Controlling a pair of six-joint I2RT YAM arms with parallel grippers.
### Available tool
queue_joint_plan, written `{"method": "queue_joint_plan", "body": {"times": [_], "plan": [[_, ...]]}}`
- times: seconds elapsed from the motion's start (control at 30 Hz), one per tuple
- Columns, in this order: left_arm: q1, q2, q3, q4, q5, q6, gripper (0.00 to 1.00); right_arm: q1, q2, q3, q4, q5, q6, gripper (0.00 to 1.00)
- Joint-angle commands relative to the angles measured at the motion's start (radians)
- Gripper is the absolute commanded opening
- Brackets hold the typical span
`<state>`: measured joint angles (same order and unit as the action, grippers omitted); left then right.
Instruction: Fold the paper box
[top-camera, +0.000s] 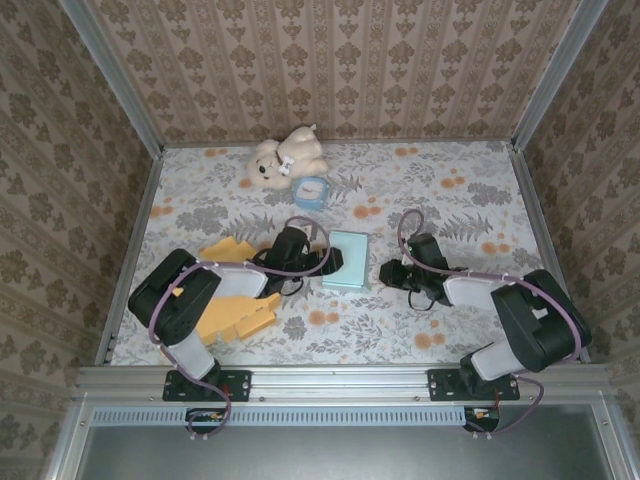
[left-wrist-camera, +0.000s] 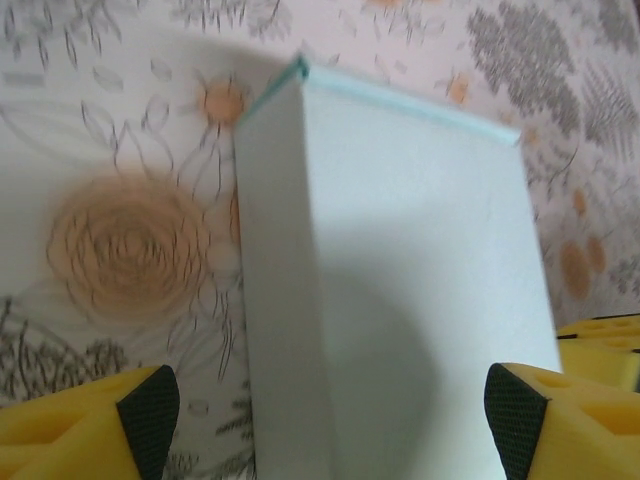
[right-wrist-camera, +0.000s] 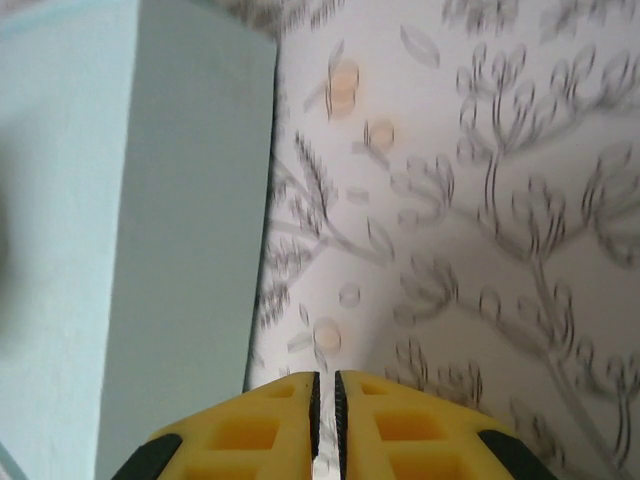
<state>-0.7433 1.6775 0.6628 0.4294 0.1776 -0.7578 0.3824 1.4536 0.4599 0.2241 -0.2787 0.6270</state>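
Floral surface (top-camera: 470, 215), patterned walls all round. Pale paper box (top-camera: 346, 260) sits mid-surface and looks closed up, flat panel on top. Now left fingers (left-wrist-camera: 148, 412) spread wide, box end between them, no contact visible. Meanwhile right fingers (right-wrist-camera: 250, 438) pressed together, empty, moving just beside box's right wall. Judgement: folding looks near done, final pressing or tidy-up stage. Next move likely a squeeze on side walls; calls for square, gentle approach so thin paper neither buckles nor slides.
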Motion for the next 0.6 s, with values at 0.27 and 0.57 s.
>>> {"method": "queue_joint_plan", "body": {"times": [0.27, 0.57], "plan": [[-0.067, -0.049, -0.054, 0.005, -0.071, -0.017, 0.84, 0.088, -0.131, -0.069, -0.065, 0.037, 0.028, 0.16], [-0.099, -0.051, -0.06, -0.006, -0.092, -0.037, 0.84, 0.125, -0.07, -0.058, -0.017, 0.002, 0.039, 0.16]]}}
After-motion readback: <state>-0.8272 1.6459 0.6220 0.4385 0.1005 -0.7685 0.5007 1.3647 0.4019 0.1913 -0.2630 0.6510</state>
